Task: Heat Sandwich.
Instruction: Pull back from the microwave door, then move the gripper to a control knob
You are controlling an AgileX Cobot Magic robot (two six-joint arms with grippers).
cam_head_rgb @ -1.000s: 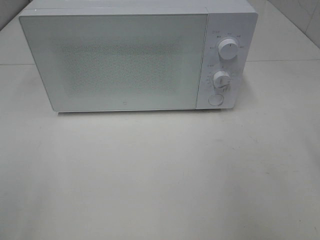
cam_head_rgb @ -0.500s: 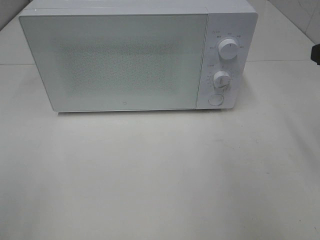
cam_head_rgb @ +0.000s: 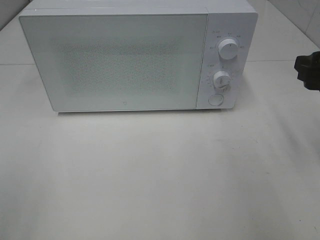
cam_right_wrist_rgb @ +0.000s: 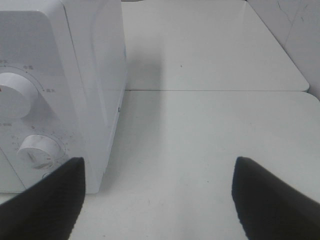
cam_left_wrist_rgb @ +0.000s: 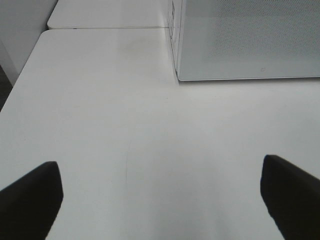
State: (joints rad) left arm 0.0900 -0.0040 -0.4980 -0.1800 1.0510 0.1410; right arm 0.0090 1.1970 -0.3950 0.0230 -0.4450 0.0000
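Microwave [cam_head_rgb: 120,60]: white, standing at the back of the table [cam_head_rgb: 160,175], front turned toward the high camera.
Door [cam_head_rgb: 115,62]: shut; pale dotted panel filling the front from the left edge to the control strip; inside not to be made out.
Controls: 2 round knobs, upper knob [cam_head_rgb: 228,50] above lower knob [cam_head_rgb: 221,79], with 1 round button [cam_head_rgb: 215,99] beneath; all on the strip at the right of the front.
Sandwich: in none of the 3 views; place cannot be told.
Left gripper [cam_left_wrist_rgb: 159,167]: outside the high view; in its wrist view over bare tabletop, well apart from the microwave's lower front corner.
Left jaws: spread wide, 2 dark fingers [cam_left_wrist_rgb: 30,200] far apart with only table between, holding nothing.
Right gripper [cam_right_wrist_rgb: 158,167]: near the microwave's control end, over bare table, touching nothing.
Right jaws: spread wide, dark fingers [cam_right_wrist_rgb: 45,200], 1 seen in front of the microwave's lower corner, nothing pinched.
Right arm [cam_head_rgb: 310,71]: black end showing at the right edge of the high view, level with the knobs, apart from the microwave.
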